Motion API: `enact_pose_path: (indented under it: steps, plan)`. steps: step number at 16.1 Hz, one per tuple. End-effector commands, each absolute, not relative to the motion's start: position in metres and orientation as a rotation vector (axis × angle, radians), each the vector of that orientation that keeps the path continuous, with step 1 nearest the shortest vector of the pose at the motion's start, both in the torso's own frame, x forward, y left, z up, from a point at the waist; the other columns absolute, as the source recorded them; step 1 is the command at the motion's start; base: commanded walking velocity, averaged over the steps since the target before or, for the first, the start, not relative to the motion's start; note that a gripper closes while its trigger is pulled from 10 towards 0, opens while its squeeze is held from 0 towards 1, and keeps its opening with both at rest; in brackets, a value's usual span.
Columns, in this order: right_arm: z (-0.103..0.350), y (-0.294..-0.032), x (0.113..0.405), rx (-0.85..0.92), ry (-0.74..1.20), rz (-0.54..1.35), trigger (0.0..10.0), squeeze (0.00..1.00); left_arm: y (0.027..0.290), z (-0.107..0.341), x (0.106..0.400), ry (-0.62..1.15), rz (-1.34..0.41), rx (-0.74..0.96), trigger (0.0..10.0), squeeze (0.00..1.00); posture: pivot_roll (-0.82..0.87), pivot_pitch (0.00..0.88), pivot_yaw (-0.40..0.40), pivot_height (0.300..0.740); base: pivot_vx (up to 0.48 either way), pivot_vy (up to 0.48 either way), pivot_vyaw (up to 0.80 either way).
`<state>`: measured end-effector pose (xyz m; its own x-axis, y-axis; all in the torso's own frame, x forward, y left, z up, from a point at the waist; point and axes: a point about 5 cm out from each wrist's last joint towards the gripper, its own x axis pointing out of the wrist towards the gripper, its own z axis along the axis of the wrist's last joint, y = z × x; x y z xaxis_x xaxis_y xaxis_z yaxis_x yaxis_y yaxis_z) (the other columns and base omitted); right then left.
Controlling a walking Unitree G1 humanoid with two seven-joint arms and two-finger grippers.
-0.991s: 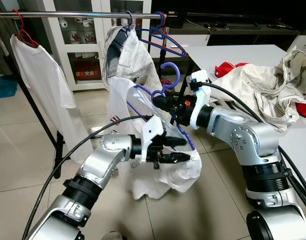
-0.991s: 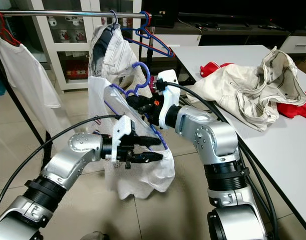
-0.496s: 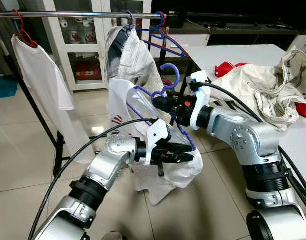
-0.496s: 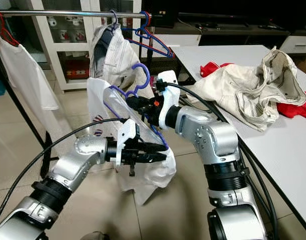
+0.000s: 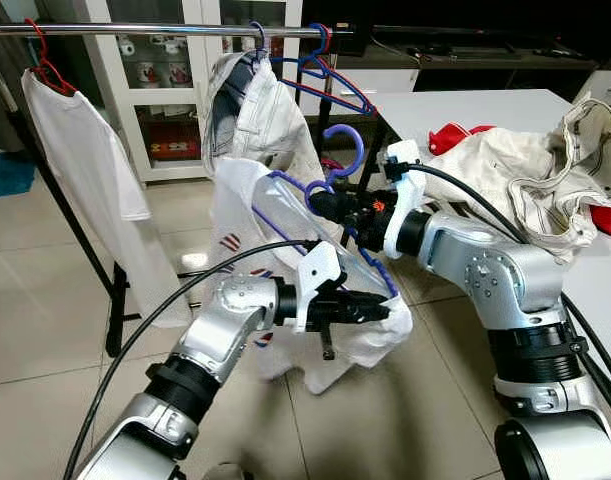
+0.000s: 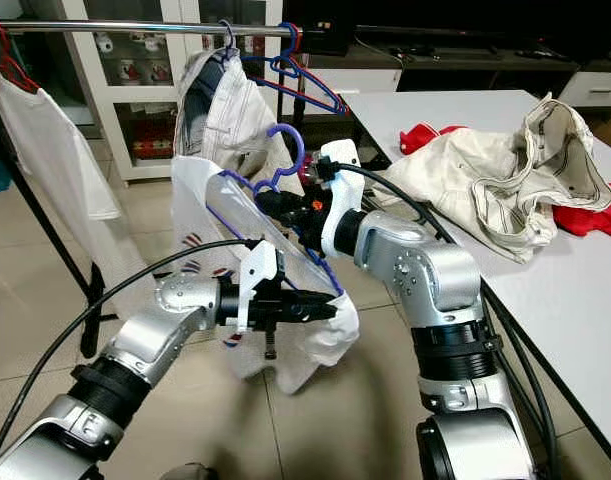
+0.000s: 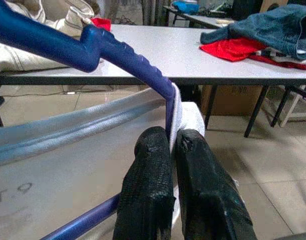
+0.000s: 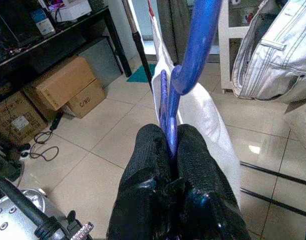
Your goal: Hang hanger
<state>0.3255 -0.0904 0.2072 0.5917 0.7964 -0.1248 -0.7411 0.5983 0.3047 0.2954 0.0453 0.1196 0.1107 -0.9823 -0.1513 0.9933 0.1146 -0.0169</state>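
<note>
Purple hanger (image 5: 337,190), draped with a white shirt (image 5: 247,200), is clamped at its neck between the right gripper (image 5: 316,204) fingers; the shirt's edge beside the hanger's lower corner is pinched by the left gripper (image 5: 377,309) fingers.

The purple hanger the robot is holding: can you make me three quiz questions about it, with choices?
1. Where is the purple hanger?
A. on the rail
B. held below the rail
C. on the table

2. What colour is the shirt on it?
A. white
B. red
C. black

3. How is the right tool?
A. wide open
B. shut on the hanger's neck
C. holding the rail

Answers: 1 B, its hook hangs free under the rail. 2 A, white cloth drapes over it. 3 B, both fingers squeeze the purple neck; the left tool pinches the cloth by the hanger's end.
</note>
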Motion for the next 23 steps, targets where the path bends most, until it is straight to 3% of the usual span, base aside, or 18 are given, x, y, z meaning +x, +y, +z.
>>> enact_pose_path:
  steps: [1, 6, 11, 12, 13, 15, 16, 17, 18, 19, 20, 23]
  plan:
    - [0.216, -0.091, 0.324, 0.184, 0.223, 0.922, 10.0, 0.00, 0.047, 0.134, 0.302, 0.069, -1.425, 0.095, 0.0, 0.00, 0.00, 0.000, -0.056, 0.740, 0.000, 0.000, 0.00]
    - [0.201, -0.094, 0.323, 0.129, 0.273, 0.909, 10.0, 0.00, 0.048, 0.161, 0.300, -0.038, -1.420, 0.046, 0.0, 0.00, 0.01, 0.000, -0.059, 0.740, 0.000, 0.000, 0.00]
    - [0.194, -0.095, 0.323, 0.083, 0.291, 0.896, 10.0, 0.00, 0.050, 0.152, 0.297, 0.004, -1.414, 0.112, 0.0, 0.00, 0.01, 0.000, -0.059, 0.740, 0.000, 0.000, 0.00]
    - [0.194, -0.095, 0.323, 0.075, 0.291, 0.895, 10.0, 0.00, 0.050, 0.154, 0.298, -0.012, -1.400, 0.128, 3.3, 0.00, 0.01, 0.000, -0.060, 0.740, 0.000, 0.000, 0.00]
    - [0.193, -0.095, 0.323, 0.073, 0.291, 0.895, 10.0, 0.00, 0.049, 0.154, 0.299, -0.014, -1.386, 0.148, 10.0, 0.00, 0.01, 0.000, -0.060, 0.740, 0.000, 0.000, 0.00]
    - [0.194, -0.095, 0.324, 0.073, 0.286, 0.895, 10.0, 0.00, 0.050, 0.151, 0.303, -0.004, -1.358, 0.165, 10.0, 0.00, 0.00, 0.000, -0.059, 0.740, 0.000, 0.000, 0.00]
    - [0.194, -0.095, 0.324, 0.073, 0.283, 0.895, 10.0, 0.00, 0.050, 0.152, 0.303, -0.007, -1.355, 0.159, 10.0, 0.24, 0.00, 0.000, -0.059, 0.740, 0.000, 0.000, 0.00]
    - [0.195, -0.096, 0.324, 0.073, 0.281, 0.894, 10.0, 0.00, 0.050, 0.153, 0.303, -0.008, -1.358, 0.148, 10.0, 1.00, 0.00, 0.000, -0.057, 0.740, 0.000, 0.000, 0.00]
    - [0.195, -0.096, 0.324, 0.073, 0.278, 0.894, 10.0, 0.00, 0.050, 0.154, 0.304, -0.016, -1.345, 0.154, 10.0, 1.00, 0.00, 0.000, -0.058, 0.740, 0.000, 0.000, 0.00]
    - [0.195, -0.096, 0.324, 0.075, 0.277, 0.894, 10.0, 0.00, 0.050, 0.154, 0.304, -0.019, -1.340, 0.155, 10.0, 0.83, 0.00, 0.000, -0.058, 0.740, 0.000, 0.000, 0.00]
    - [0.195, -0.096, 0.324, 0.075, 0.277, 0.895, 10.0, 0.00, 0.050, 0.153, 0.305, -0.020, -1.340, 0.155, 10.0, 0.00, 0.00, 0.000, -0.058, 0.740, 0.000, 0.000, 0.00]
    - [0.196, -0.096, 0.324, 0.076, 0.273, 0.897, 10.0, 0.00, 0.049, 0.152, 0.302, -0.011, -1.357, 0.144, 10.0, 0.00, 0.00, 0.000, -0.058, 0.740, 0.000, 0.000, 0.00]
